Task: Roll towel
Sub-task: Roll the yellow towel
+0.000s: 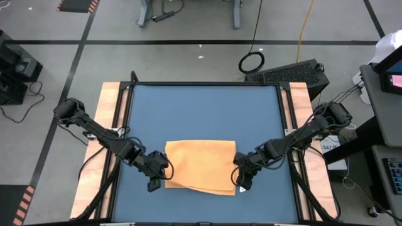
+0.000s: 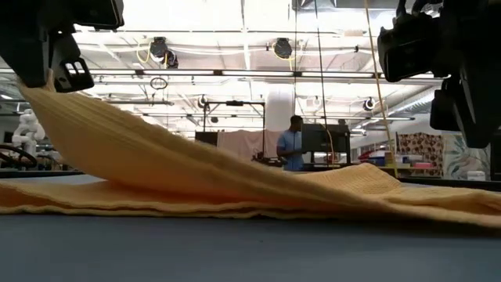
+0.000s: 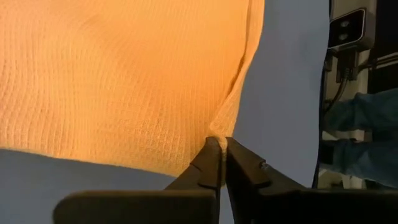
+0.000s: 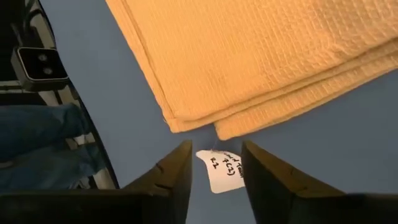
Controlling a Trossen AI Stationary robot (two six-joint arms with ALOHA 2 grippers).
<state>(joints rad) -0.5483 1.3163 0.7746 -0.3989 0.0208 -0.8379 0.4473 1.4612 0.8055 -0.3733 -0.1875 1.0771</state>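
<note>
One towel (image 1: pixel 201 164), folded and orange-yellow, was laid on the blue table (image 1: pixel 201 107), towards its near edge. Two arms were seen, one at each near corner of the towel. No containers were seen.

The left claw (image 3: pixel 217 144) was pressed together on the towel's near left corner, and a small peak of cloth was pinched between its fingers. In the low view that corner was held up off the table, with the cloth sloping down from it to the flat part.

The right claw (image 4: pixel 214 155) was spread, and nothing was held in it. It was placed just off the towel's near right corner, whose stacked layers lay flat on the table. One white tag (image 4: pixel 222 169), hung from that corner, was seen between the open fingers.

One person (image 2: pixel 291 149) was seen far behind the table.
</note>
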